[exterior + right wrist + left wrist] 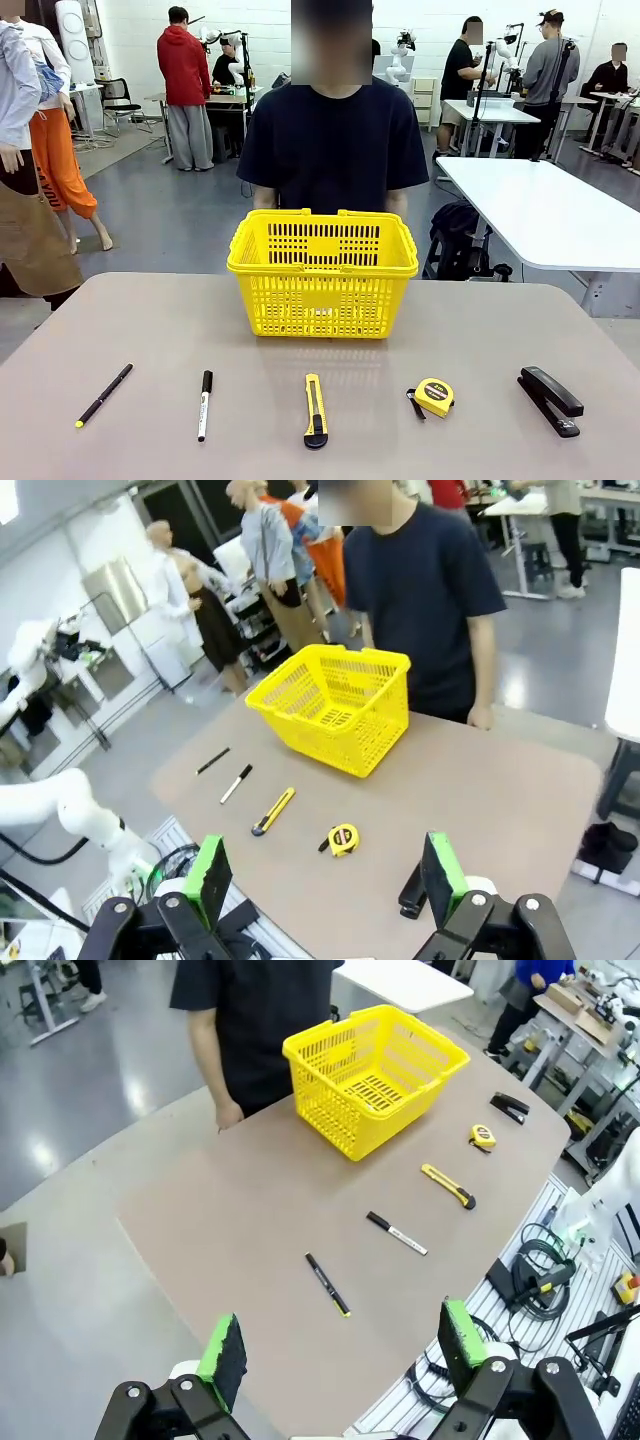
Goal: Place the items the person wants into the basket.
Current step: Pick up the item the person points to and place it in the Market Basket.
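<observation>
Pre-grasp: my left tool (342,1345) and right tool (325,875) hang apart, empty. Pen (104,395), knife (315,410) and stapler (550,400) lie in a row on the surface (150,330); basket (322,300) beyond, empty. Next needs the person's (335,140) choice.

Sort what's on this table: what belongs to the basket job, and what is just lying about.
For the job:
- yellow basket, at the far side in front of the person
- utility knife
- black pen with a yellow tip
- black stapler

Lying about:
- white marker with a black cap
- yellow tape measure
</observation>
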Motion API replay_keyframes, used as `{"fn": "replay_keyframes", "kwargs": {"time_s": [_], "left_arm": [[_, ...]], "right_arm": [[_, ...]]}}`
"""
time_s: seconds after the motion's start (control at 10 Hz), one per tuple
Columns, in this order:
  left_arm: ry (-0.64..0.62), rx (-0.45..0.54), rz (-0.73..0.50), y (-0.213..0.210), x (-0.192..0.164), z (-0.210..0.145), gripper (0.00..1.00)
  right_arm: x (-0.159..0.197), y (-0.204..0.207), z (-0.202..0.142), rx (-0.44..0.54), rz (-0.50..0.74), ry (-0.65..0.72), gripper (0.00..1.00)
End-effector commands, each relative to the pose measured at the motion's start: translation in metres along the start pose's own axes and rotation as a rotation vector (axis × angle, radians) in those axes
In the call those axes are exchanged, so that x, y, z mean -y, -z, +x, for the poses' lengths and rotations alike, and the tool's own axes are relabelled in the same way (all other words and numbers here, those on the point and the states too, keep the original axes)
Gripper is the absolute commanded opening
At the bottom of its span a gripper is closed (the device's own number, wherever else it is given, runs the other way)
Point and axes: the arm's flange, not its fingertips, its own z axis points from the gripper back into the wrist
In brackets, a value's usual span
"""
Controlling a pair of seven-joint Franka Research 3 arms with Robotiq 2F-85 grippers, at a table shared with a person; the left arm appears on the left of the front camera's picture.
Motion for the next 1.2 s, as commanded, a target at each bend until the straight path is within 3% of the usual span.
{"fn": "replay_keyframes", "kwargs": {"time_s": [0.0,0.2,0.4,0.5,1.1], "left_arm": [[-0.024,-0.002,0.009,0.000,-0.003,-0.019,1.00],[-0.055,0.024,0.021,-0.010,-0.009,-0.038,1.00],[-0.060,0.072,0.005,-0.011,-0.005,-0.032,1.00],[-0.075,0.018,0.034,-0.015,-0.010,-0.037,1.00],[-0.075,0.018,0.034,-0.015,-0.010,-0.037,1.00]], "right_arm": [[-0.013,-0.008,0.000,0.008,-0.034,0.045,1.00],[-0.016,-0.013,0.004,-0.014,-0.067,0.077,1.00],[-0.012,0.006,0.017,-0.082,-0.102,0.177,1.00],[-0.011,-0.014,-0.001,-0.003,-0.075,0.052,1.00],[-0.011,-0.014,-0.001,-0.003,-0.075,0.052,1.00]]}}
